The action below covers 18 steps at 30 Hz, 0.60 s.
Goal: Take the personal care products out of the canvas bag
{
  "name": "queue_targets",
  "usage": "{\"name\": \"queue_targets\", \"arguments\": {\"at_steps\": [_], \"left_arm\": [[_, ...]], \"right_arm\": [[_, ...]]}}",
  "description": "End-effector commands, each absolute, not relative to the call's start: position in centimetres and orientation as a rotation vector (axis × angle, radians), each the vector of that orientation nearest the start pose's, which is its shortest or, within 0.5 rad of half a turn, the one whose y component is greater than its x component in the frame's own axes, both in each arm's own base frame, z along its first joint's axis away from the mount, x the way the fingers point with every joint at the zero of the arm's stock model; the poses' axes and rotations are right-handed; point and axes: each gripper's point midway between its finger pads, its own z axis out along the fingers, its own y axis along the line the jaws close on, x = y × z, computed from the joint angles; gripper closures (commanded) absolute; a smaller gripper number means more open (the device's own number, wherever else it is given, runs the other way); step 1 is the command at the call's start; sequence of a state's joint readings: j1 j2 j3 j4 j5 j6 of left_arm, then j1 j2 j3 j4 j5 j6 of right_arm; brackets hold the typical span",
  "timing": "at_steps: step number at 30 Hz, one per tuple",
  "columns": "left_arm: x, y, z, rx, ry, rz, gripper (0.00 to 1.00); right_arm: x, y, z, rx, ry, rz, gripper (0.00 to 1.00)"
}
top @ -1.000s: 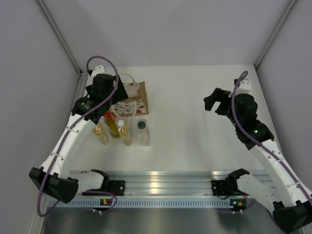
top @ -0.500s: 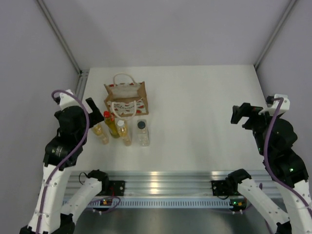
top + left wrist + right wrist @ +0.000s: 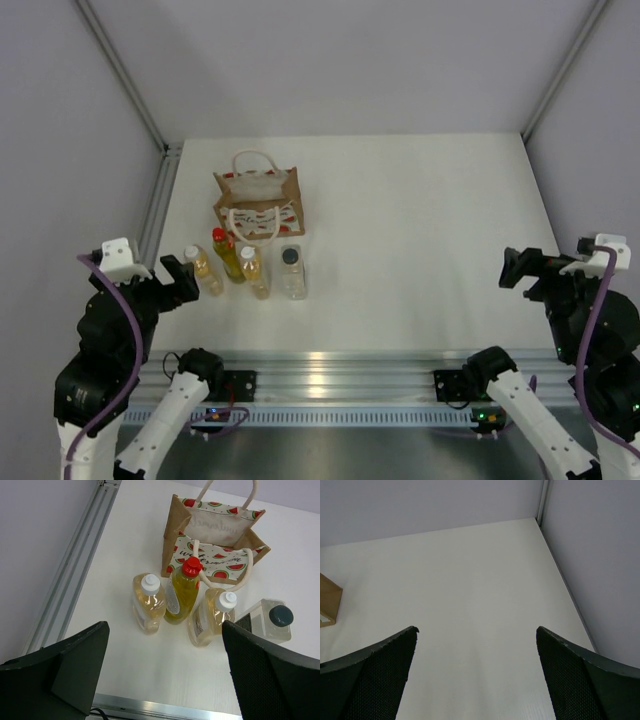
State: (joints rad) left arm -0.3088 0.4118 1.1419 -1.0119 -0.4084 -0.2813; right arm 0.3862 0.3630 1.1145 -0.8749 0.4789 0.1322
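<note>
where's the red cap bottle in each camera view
Top external: the red-capped bottle stands left of centre, just in front of the canvas bag, second from the left in its row.
Left wrist: near the picture's centre, just below the bag.
Right wrist: not in it.
Shared landmark: the canvas bag; its corner shows at the right wrist view's left edge.
</note>
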Motion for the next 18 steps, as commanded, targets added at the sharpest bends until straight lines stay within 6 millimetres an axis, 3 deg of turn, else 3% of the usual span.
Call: {"name": "queue_targets", "arguments": {"at_steps": [1,7,18], "left_arm": [[13.7,1.7,33.2,-0.183,1.787,-0.03,0.02],[13.1,2.6,33.4,-0.216,1.758,-0.005,0.02],[12.5,2.7,33.6,-0.215,1.734,-0.021,0.02]], "right_arm": [[14.3,-2.8,34.0,0.132,1.687,-0.048,0.0],[13.5,-2.7,33.1,0.126,1.689,-0.025,0.01],[12.9,-3.0,33.9,0.133,1.672,-0.015,0.0]]}}
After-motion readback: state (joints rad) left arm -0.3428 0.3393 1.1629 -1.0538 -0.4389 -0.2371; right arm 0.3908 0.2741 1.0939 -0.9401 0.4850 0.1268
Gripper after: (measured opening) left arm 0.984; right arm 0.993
